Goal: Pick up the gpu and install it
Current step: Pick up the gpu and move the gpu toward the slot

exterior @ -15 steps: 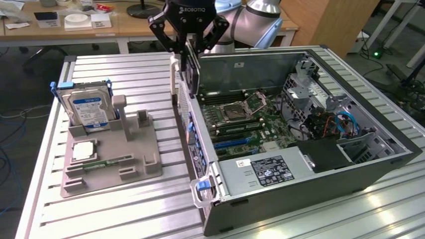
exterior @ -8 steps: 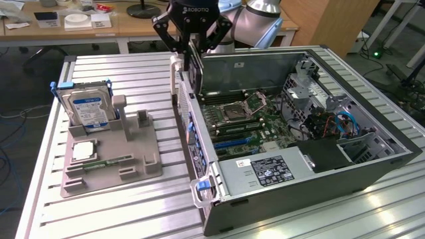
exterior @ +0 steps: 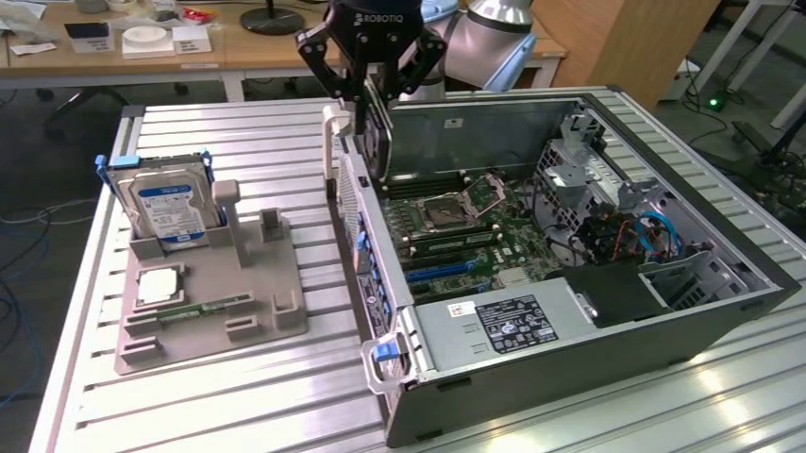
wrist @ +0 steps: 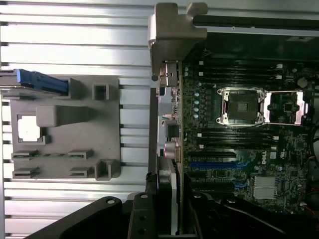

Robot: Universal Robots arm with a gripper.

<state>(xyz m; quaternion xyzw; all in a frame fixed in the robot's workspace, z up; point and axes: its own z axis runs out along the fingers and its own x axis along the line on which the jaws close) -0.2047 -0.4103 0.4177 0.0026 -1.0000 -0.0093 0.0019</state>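
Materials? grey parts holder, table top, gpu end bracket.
Parts holder: likely plastic, matte grey, uniform molded shapes.
Table top: looks like aluminium, silvery ribbed slats with glare.
End bracket of the gpu: probably sheet metal, thin, dull silver, bent tab.

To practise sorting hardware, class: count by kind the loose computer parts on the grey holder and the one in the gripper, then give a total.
hard drive: 1
processor chip: 1
memory stick: 1
gpu, held in the gripper: 1
Total: 4
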